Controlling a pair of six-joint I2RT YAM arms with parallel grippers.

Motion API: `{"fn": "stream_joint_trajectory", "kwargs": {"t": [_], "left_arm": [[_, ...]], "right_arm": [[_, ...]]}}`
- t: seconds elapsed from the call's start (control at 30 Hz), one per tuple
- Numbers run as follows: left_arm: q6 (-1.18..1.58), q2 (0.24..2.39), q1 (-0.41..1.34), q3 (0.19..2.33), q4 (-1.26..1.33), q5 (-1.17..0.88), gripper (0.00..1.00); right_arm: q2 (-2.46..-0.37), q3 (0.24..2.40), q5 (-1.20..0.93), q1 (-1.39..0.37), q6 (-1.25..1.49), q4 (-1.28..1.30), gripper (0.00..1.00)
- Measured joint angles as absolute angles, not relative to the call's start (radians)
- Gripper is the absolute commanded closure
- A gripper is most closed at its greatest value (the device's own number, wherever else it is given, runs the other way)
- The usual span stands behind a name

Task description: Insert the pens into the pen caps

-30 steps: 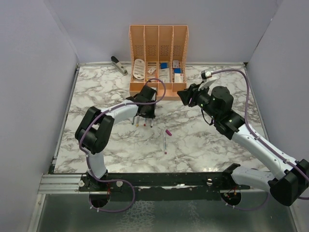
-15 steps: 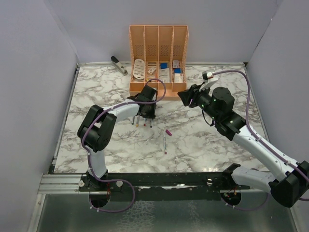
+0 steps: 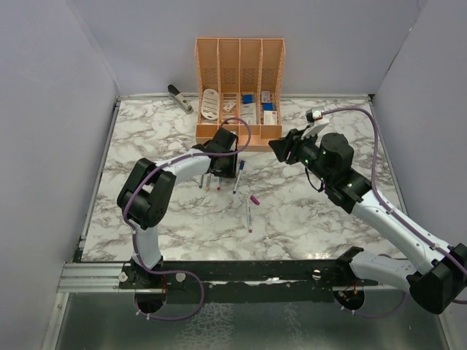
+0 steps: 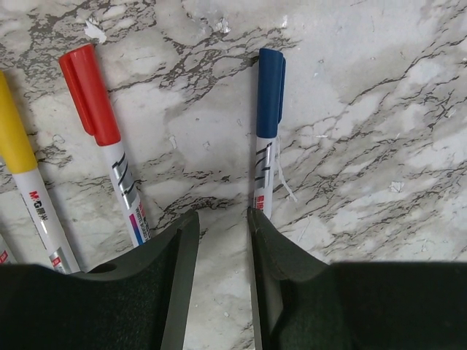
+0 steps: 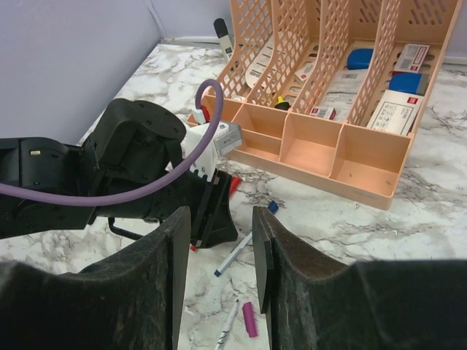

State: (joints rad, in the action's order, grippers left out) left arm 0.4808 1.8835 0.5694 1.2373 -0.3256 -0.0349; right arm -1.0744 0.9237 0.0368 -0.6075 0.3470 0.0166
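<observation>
Left gripper (image 4: 222,219): matte black jaws slightly spread, pinching nothing. A thin white marker pen with a blue plastic cap (image 4: 265,138) lies flat on the glossy marble tabletop (image 4: 379,109), its tail just at one fingertip. A red-capped pen (image 4: 102,146) lies beside it. Right gripper (image 5: 220,215): jaws spread, empty.

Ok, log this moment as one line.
left end effector: open, empty | blue-capped pen: on table | right end effector: open, empty | purple pen: uncapped
</observation>
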Motion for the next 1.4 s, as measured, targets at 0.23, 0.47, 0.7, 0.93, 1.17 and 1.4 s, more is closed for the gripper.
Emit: {"fn": "stream_joint_trajectory", "kwargs": {"t": [0.23,0.47,0.7,0.93,1.17,1.4], "left_arm": [[0.480,1.883,0.569,1.267,-0.327,-0.035,0.64],[0.480,1.883,0.569,1.269,-0.322,-0.040,0.60],[0.476,1.886,0.570,1.270,-0.310,-0.073,0.51],[0.470,1.937,0.577,1.301,-0.296,-0.089,0.50],[0.452,1.977,0.598,1.345,-0.315,-0.054,0.52],[0.434,2.010,0.611,1.384,-0.342,0.023,0.71]], "right_arm": [[-1.071,0.917,0.061,-0.607,0.347,0.044,0.61],[-1.071,0.896,0.068,-0.607,0.347,0.058,0.61],[-1.071,0.886,0.068,-0.607,0.347,0.060,0.61],[-1.070,0.883,0.068,-0.607,0.347,0.059,0.61],[-1.070,0.883,0.068,-0.607,0.347,0.056,0.61],[-1.070,0.883,0.068,-0.607,0.347,0.052,0.61]]}}
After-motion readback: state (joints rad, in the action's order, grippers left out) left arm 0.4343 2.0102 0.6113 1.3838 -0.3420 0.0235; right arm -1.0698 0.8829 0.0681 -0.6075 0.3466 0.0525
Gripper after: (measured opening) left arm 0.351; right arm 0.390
